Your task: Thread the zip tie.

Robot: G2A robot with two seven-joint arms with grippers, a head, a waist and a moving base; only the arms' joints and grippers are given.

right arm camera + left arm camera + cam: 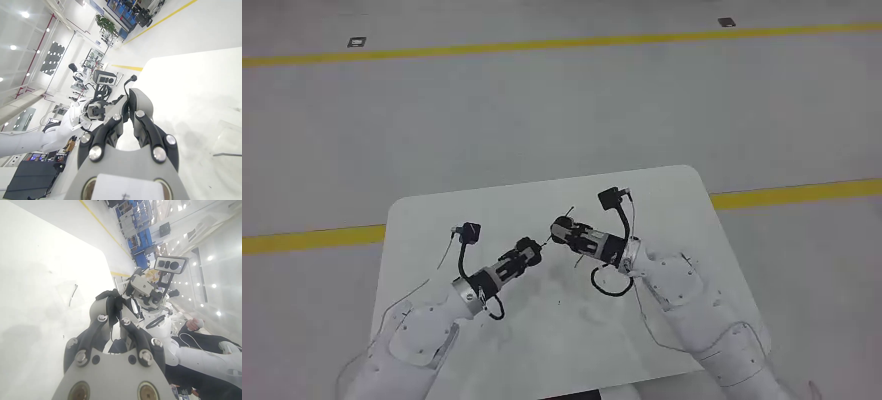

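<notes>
My right gripper (pixel 128 103) is shut on a black zip tie (pixel 127 85). The tie curves out past the fingertips and ends in its square head. In the top view this gripper (pixel 562 232) hovers over the middle of the white table (pixel 662 200), with the tie's thin end (pixel 569 211) sticking out. My left gripper (pixel 529 250) faces it a short gap away, tip to tip. Its black-padded fingertips (pixel 110 298) are pressed together, and I cannot tell whether anything is pinched between them.
A second thin black zip tie (pixel 73 293) lies loose on the table beyond the left gripper. A grey strip (pixel 226 154) and a clear plastic bag (pixel 229 130) lie on the table near the right gripper. The table's rounded far corners are well away from both grippers.
</notes>
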